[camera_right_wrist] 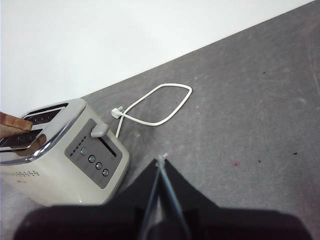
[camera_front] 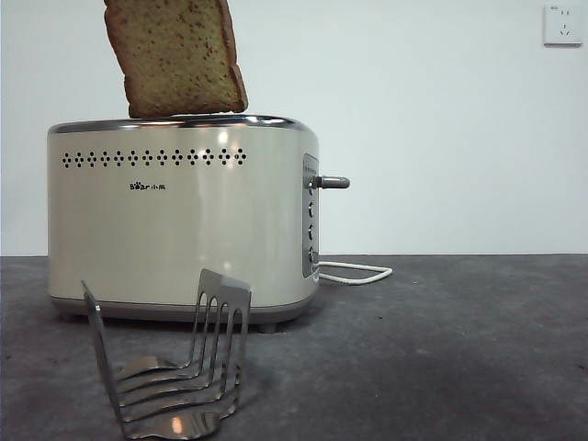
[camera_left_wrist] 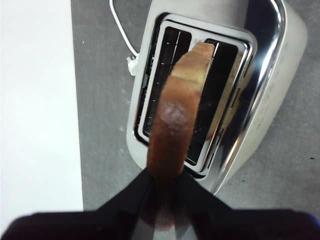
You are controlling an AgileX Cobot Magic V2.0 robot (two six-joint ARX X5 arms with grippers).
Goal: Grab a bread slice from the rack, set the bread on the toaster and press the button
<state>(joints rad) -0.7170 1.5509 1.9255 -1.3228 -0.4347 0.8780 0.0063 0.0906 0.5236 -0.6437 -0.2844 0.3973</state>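
Nearest in the front view, at the lower left of the frame, the rack [camera_front: 175, 367] stands empty on the dark grey bench [camera_front: 441, 349], its shiny steel prongs curving up between two slotted ends. Just behind it is the toaster [camera_front: 184, 220], a cream-beige box with a chrome top rim, a row of dotted holes and a small "Bear" logo on its side. The rest of the logo's writing is too small to read. The button [camera_front: 333, 182], a short grey lever knob, sticks out sideways from the toaster's end panel, high in its slot. The slice of bread [camera_front: 176, 55] hangs at the top left of this frame, tilted, its lower edge at the toaster's top rim. No arm shows in this view.

The left wrist view shows what that one hides: the left hand [camera_left_wrist: 165, 187] is clenched on the slice's brown crust, holding it edge-on over the toaster's two open slots.

The right wrist view shows the right hand [camera_right_wrist: 161, 165] closed on nothing, above bare bench beside the toaster's end panel. Here four round buttons show in a row below the lever. Farther off, a white cord [camera_right_wrist: 155, 107] loops on the bench. On the far wall, upper right of the front view, is a white socket [camera_front: 562, 25].
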